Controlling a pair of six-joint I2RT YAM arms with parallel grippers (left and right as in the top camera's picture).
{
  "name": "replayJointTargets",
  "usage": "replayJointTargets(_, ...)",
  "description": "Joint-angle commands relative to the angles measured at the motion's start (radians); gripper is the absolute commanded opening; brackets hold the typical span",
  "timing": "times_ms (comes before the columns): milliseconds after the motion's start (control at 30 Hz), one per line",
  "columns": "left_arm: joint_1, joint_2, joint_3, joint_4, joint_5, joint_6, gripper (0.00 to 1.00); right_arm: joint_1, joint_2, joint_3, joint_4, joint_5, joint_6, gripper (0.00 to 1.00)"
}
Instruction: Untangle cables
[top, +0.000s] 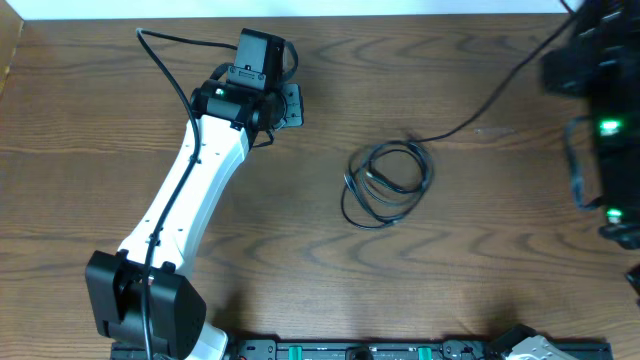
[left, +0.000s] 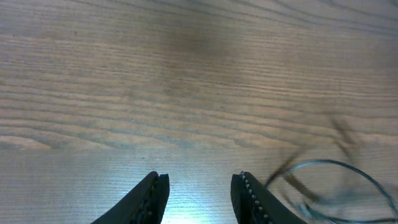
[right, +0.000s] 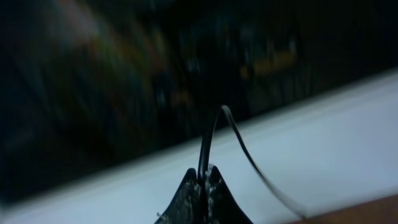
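Table: brown wood (top: 300, 250), with both arms over it.
Cables: a small loose coil of thin black cords (top: 378, 182) lying flat on the table, a bit right of the middle. It is well apart from the left arm's tip.
Long cord: one thin black cord (top: 500, 97) leaves the top of the coil and runs up and to the right, toward the dark right arm.
Left arm: white (top: 190, 190), reaching from the near left corner up toward the far middle.
Left gripper: its jaws (left: 199, 180) are spread apart with only bare wood between them. It holds nothing. A loop of the cables shows low on the right in its camera, near but not touching.
Right arm: dark (top: 605, 100), at the far right edge, partly cut off.
Right gripper: its jaws (right: 206, 173) are pressed together and pinch the long cord. The cord pokes up from the tips, bends over and drops to the right (this view is dark and blurry, so little else can be told).
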Motion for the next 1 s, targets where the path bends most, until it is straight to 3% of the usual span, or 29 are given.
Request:
replayJointTargets(0, 0.003, -0.017, -0.004, 0.0, 0.001, 0.009, 0.39, -0.004, 0.01, 0.004, 0.192, 0.06, -0.235, 0.01)
replayJointTargets(133, 0.003, -0.017, -0.004, 0.001, 0.001, 0.008, 0.39, -0.004, 0.038, 0.004, 0.433, 0.017, -0.419, 0.01)
replayJointTargets(233, 0.003, -0.017, -0.004, 0.002, 0.001, 0.008, 0.39, -0.004, 0.101, 0.004, 0.585, -0.059, -0.668, 0.02)
replayJointTargets(333, 0.003, -0.017, -0.004, 0.025, 0.021, -0.018, 0.39, -0.016, 0.178, 0.004, 0.627, -0.053, -0.79, 0.01)
replayJointTargets(433, 0.003, -0.017, -0.004, 0.084, 0.133, -0.018, 0.39, -0.055, 0.238, 0.004, 0.622, -0.033, -0.755, 0.01)
replayJointTargets(567, 0.003, -0.016, -0.004, 0.19, 0.291, -0.061, 0.39, -0.143, 0.311, 0.004, 0.647, -0.07, -0.594, 0.01)
replayJointTargets(733, 0.003, -0.016, -0.004, 0.218, 0.312, -0.089, 0.39, -0.191, 0.319, 0.024, 0.812, -0.165, -0.46, 0.01)
replayJointTargets(833, 0.002, -0.015, -0.004, 0.219, 0.312, -0.095, 0.39, -0.191, 0.312, 0.127, 0.751, -0.279, -0.354, 0.01)
replayJointTargets(867, 0.001, -0.014, -0.005, 0.231, 0.313, -0.132, 0.39, -0.191, 0.311, 0.179, 0.66, -0.306, -0.328, 0.01)
replayJointTargets(967, -0.026, 0.008, -0.018, 0.288, 0.328, -0.195, 0.37, -0.209, 0.315, 0.182, 0.568, -0.305, -0.344, 0.01)
